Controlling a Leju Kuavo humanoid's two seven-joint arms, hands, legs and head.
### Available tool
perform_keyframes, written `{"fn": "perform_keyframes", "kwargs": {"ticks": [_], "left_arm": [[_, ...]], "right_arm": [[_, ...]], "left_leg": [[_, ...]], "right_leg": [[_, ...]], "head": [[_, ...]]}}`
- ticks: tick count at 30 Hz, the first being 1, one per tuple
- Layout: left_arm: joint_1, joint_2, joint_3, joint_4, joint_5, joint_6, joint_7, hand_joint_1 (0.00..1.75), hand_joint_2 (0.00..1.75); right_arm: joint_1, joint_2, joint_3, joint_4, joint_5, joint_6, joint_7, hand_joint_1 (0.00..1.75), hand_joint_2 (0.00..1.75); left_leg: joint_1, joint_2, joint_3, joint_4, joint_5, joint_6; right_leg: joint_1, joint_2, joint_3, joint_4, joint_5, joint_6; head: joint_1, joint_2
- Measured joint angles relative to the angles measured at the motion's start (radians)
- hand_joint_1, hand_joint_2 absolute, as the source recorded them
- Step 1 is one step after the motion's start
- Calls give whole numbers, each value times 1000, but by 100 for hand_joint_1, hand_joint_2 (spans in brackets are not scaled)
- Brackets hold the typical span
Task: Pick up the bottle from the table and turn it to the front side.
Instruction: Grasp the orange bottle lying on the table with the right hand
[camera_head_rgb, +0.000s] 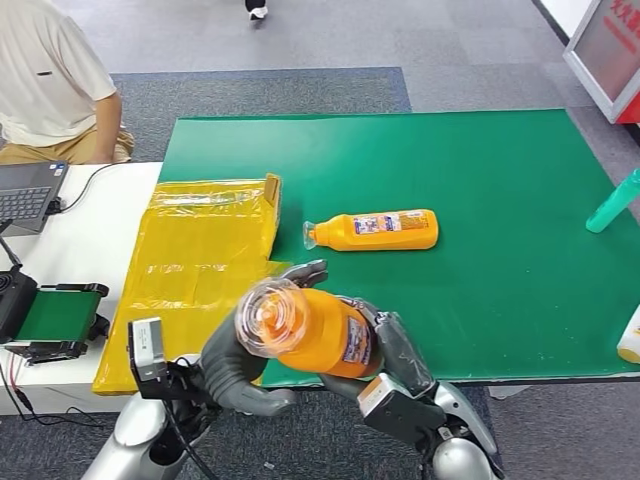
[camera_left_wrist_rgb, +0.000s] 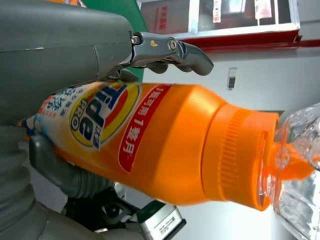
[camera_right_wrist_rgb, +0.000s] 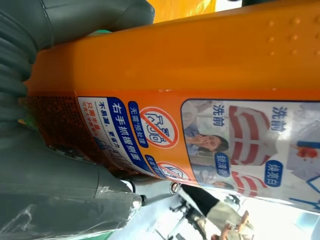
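Note:
An orange detergent bottle (camera_head_rgb: 321, 330) hangs in the air above the table's near edge, its clear-wrapped cap (camera_head_rgb: 268, 318) pointing towards me. My left hand (camera_head_rgb: 230, 362) holds it from the left, with a finger (camera_head_rgb: 304, 272) reaching over the top. My right hand (camera_head_rgb: 396, 345) grips its base end. In the left wrist view the bottle's Tide front label (camera_left_wrist_rgb: 102, 115) faces the camera, with fingers (camera_left_wrist_rgb: 68, 172) curled beneath the bottle. The right wrist view looks at the back label (camera_right_wrist_rgb: 211, 135), with that hand (camera_right_wrist_rgb: 56, 195) wrapped around the bottle (camera_right_wrist_rgb: 181, 60).
A second orange bottle (camera_head_rgb: 377, 230) lies on its side on the green mat (camera_head_rgb: 490, 160). A yellow plastic bag (camera_head_rgb: 200, 255) covers the mat's left part. A teal bottle (camera_head_rgb: 613, 203) and another container (camera_head_rgb: 630, 338) sit at the right edge. A laptop (camera_head_rgb: 26, 190) and a seated person (camera_head_rgb: 53, 85) are at far left.

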Motion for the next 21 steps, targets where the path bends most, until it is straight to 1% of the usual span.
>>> {"fn": "perform_keyframes", "kwargs": {"ticks": [8, 13, 21], "left_arm": [[-17, 1, -24, 13, 2, 2, 16, 0, 175], [-24, 4, -39, 16, -47, 29, 18, 0, 175], [-32, 6, -51, 16, -89, 41, 14, 0, 175]], "right_arm": [[5, 0, 1, -6, 27, -21, -2, 175, 175], [8, 0, 2, -14, 48, -37, -2, 175, 175], [10, 0, 3, -19, 69, -52, -1, 175, 175]], "left_leg": [[0, 0, 0, 0, 0, 0], [0, 0, 0, 0, 0, 0], [0, 0, 0, 0, 0, 0]], "right_leg": [[0, 0, 0, 0, 0, 0], [0, 0, 0, 0, 0, 0], [0, 0, 0, 0, 0, 0]], "head": [[0, 0], [0, 0], [0, 0]]}}
